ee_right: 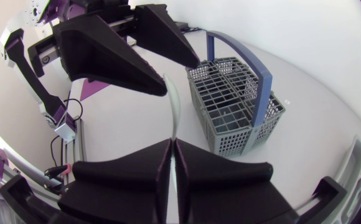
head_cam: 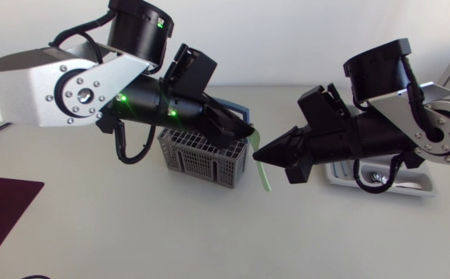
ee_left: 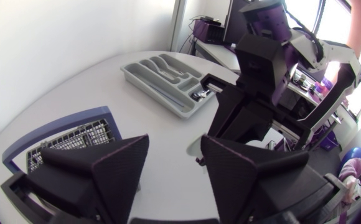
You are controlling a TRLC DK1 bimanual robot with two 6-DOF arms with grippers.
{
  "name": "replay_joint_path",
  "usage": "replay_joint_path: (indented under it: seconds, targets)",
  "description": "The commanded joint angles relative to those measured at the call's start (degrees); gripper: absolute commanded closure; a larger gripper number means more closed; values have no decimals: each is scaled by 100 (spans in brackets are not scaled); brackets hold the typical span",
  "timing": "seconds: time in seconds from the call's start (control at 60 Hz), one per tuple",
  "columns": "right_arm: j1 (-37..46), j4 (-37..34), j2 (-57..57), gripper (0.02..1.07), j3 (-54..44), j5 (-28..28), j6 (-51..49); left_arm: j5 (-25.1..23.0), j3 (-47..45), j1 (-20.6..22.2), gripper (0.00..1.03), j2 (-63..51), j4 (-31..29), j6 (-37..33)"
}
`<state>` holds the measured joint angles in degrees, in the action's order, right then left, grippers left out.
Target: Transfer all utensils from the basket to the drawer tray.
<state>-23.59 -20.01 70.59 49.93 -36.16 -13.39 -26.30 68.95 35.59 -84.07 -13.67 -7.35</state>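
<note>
Left gripper (ee_left: 174, 171): fingers wide apart, holding nothing, poised over basket (head_cam: 198, 159), mid-tabletop toward far edge.
Green utensil (head_cam: 264, 174): hangs just beside basket, clear of tabletop.
Right gripper (ee_right: 173, 144): fingers closed on utensil.
Step, judged: utensil in transit.
Next: swing to tray (head_cam: 420, 184) near right edge, lower into slot, release.

On the table (head_cam: 132, 232), the basket (head_cam: 204, 159) stands left of the drawer tray (head_cam: 419, 186), well apart.

The white worktop (head_cam: 132, 232) is lying matte under soft, even light, faint shadows gathering on it, and a dark maroon mat (head_cam: 0, 211) is resting flat toward its left edge.
</note>
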Motion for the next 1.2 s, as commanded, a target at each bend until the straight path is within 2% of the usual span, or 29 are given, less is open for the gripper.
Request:
replay_joint_path:
  seconds: [0.0,0.083,0.25,0.333,0.5,0.633,0.75,0.8,0.933,0.983,1.183]
  targets:
    - [39,-319,148,101,-71,-84,-305,126,312,-158,18,146,233,235]
    - [215,-530,140,101,-63,-84,-542,170,383,-299,12,207,233,270]
    - [830,-1014,148,101,-10,-84,-1184,319,567,-641,10,295,154,270]
    - [1243,-1233,148,101,-1,-84,-1588,539,681,-808,10,277,40,270]
    - [2403,-1655,175,101,96,-75,-2704,785,725,-1151,9,286,-118,191]
    - [3458,-1664,368,101,236,250,-3750,873,576,-1380,9,339,-241,-12]
    - [4100,-1523,509,101,245,619,-4488,908,409,-1538,9,348,-312,-108]
    - [4232,-1119,535,101,87,1059,-4752,908,321,-1564,9,348,-303,-161]
    - [4592,-249,684,101,-247,1718,-5438,925,172,-1635,9,348,-294,-231]
    - [4715,50,808,101,-326,1876,-5657,925,128,-1652,9,348,-285,-231]
    - [5075,516,1607,101,-273,2342,-6492,934,-92,-1617,9,383,-268,-249]
